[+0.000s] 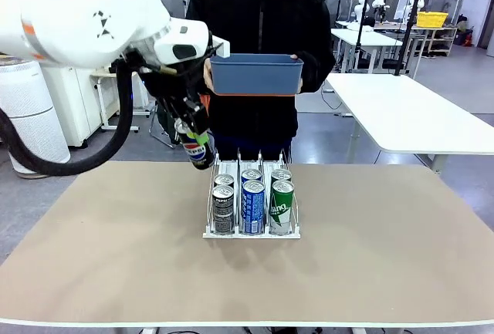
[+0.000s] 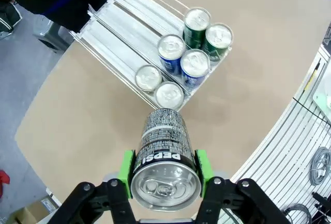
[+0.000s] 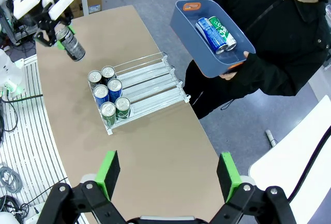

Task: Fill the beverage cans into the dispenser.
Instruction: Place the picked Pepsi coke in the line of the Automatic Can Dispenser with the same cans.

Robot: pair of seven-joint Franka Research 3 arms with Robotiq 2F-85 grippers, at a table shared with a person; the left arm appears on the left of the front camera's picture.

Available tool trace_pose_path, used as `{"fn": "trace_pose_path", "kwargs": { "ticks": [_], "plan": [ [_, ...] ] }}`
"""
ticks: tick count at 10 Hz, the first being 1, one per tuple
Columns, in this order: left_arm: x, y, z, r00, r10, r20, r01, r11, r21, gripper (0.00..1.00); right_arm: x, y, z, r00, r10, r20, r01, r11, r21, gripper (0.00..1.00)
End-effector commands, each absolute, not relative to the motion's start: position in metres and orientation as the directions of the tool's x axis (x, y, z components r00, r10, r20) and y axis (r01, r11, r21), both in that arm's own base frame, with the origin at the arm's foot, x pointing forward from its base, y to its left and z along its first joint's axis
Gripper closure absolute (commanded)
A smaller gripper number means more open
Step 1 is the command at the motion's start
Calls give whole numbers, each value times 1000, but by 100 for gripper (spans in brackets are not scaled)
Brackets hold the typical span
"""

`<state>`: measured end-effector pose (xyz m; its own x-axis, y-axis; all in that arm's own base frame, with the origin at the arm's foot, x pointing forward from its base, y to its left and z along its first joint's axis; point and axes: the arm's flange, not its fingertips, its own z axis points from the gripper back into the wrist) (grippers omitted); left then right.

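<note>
Black Pepsi-printed slim can (image 2: 163, 131) hangs tilted, clamped between the green pads of the left pincer (image 2: 164, 167), over the near part of the tan bench (image 1: 93, 257), just left of the white three-lane wire rack (image 1: 252, 235). Six silver-topped cans (image 1: 253, 203), paired black, blue and green, stand at the rack's front lip. The right pincer (image 3: 169, 169) hangs high, jaws wide and empty. A person (image 1: 262, 25) at the far edge holds a blue rectangular plastic bin (image 1: 255, 75) with two more cans (image 3: 214, 30).
</note>
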<state>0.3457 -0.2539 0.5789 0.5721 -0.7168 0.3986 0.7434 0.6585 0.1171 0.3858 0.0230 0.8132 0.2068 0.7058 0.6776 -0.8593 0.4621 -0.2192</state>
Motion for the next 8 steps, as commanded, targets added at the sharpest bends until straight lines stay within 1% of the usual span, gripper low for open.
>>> {"fn": "trace_pose_path", "kwargs": {
  "ticks": [1, 3, 5, 7, 8],
  "plan": [
    [324, -258, 559, 554, -700, 451, 743, 660, 112, 42, 385, 23, 813, 207, 705, 678, -859, 462, -219, 0],
    [310, -273, 535, 527, -694, 491, 778, 627, 52, 42, 385, 23, 813, 207, 705, 678, -859, 462, -219, 0],
    [307, -285, 507, 529, -706, 470, 805, 594, -13, 42, 385, 23, 813, 207, 705, 678, -859, 462, -219, 0],
    [313, -293, 493, 508, -720, 473, 830, 556, -44, 42, 385, 23, 813, 207, 705, 678, -859, 462, -219, 0],
    [318, -291, 487, 507, -732, 456, 839, 541, -64, 42, 385, 23, 813, 207, 705, 678, -859, 462, -219, 0]
  ]
}}
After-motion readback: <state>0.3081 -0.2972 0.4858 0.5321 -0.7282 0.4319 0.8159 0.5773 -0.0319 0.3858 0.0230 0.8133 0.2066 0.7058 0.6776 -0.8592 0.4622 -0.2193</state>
